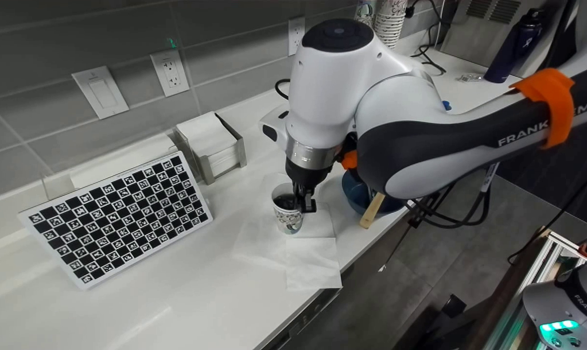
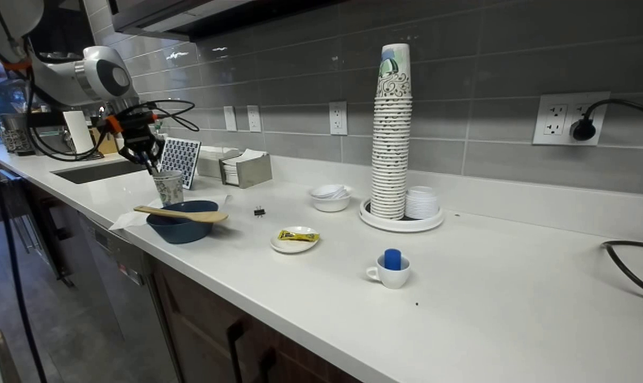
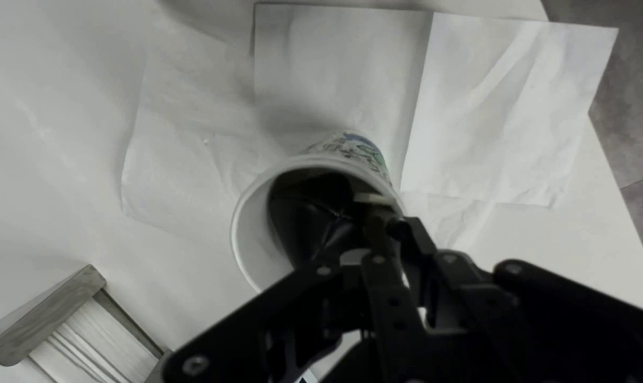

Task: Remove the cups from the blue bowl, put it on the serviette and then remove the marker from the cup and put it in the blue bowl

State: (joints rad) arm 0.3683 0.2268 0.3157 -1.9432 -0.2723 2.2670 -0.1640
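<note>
A patterned white cup (image 1: pixel 287 214) stands over the serviette (image 1: pixel 312 266), its inside dark. In the wrist view, the cup (image 3: pixel 252 239) holds black contents and a small pale bar; I cannot tell whether this is the marker. My gripper (image 1: pixel 303 202) is at the cup's rim. In the wrist view, the gripper (image 3: pixel 392 234) has its fingers closed on something thin in the cup. The blue bowl (image 2: pixel 179 230) stands beside the cup near the counter's front edge, partly behind the arm in an exterior view (image 1: pixel 354 190). The serviette (image 3: pixel 502 111) lies rumpled under the cup.
A wooden utensil (image 2: pixel 186 214) lies across the bowl's rim. A chequered board (image 1: pixel 123 218) and a napkin holder (image 1: pixel 213 146) stand near the wall. A plate with a yellow packet (image 2: pixel 296 238), a mug (image 2: pixel 389 276), a binder clip (image 2: pixel 259 211) and stacked cups (image 2: pixel 390 154) are farther along.
</note>
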